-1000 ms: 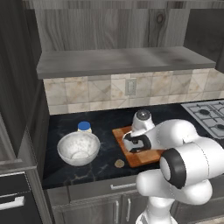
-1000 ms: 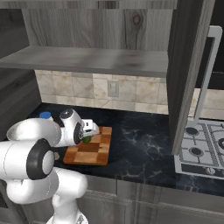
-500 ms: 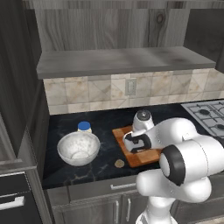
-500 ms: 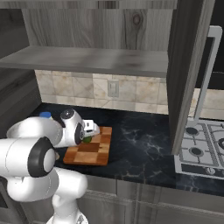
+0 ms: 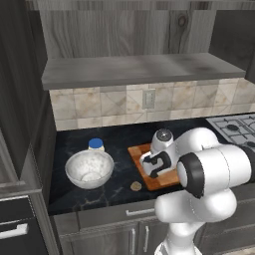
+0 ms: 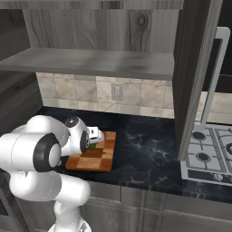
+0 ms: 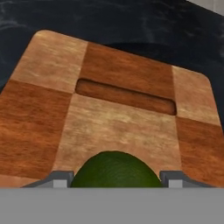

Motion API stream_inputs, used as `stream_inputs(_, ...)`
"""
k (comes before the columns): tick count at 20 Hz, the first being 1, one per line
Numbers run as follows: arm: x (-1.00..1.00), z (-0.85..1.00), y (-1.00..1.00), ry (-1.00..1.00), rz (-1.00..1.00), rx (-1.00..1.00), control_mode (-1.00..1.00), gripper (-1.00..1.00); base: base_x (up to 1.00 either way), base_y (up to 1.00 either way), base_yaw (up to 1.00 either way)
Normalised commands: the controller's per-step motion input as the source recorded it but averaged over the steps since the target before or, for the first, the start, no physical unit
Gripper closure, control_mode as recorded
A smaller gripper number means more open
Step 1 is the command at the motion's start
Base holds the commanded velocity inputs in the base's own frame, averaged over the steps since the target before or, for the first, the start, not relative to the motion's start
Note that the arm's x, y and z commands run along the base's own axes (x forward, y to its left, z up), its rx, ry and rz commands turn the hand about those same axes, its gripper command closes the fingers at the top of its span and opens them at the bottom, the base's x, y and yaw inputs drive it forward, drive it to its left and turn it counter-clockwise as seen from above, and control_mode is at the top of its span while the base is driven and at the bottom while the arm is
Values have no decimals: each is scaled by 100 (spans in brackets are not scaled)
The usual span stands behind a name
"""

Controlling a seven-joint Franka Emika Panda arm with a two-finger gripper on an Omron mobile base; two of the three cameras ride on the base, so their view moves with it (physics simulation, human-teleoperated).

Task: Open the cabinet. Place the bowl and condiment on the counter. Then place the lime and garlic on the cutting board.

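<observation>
The arm moved; lime point(image 7: 114, 170) stays over cutting board point(image 7: 118, 118).

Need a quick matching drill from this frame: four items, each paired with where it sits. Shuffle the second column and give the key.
Items:
1. lime
2. bowl
3. jar
4. garlic

Places:
A. on the counter, just behind the bowl
B. on the counter, off the front corner of the board
C. between the pincer tips, over the board
D. on the counter, left of the board

Pairs: 1-C, 2-D, 3-A, 4-B
</observation>
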Motion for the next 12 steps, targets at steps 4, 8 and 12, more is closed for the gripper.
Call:
stream_inputs(4,4,-8,0,-1,0,1,-100,100,0,0,0)
stream_inputs(8,1,-1,0,-1,0,0,-100,-100,0,0,0)
stream_inputs(12,0,0,0,0,0,0,-100,-100,0,0,0)
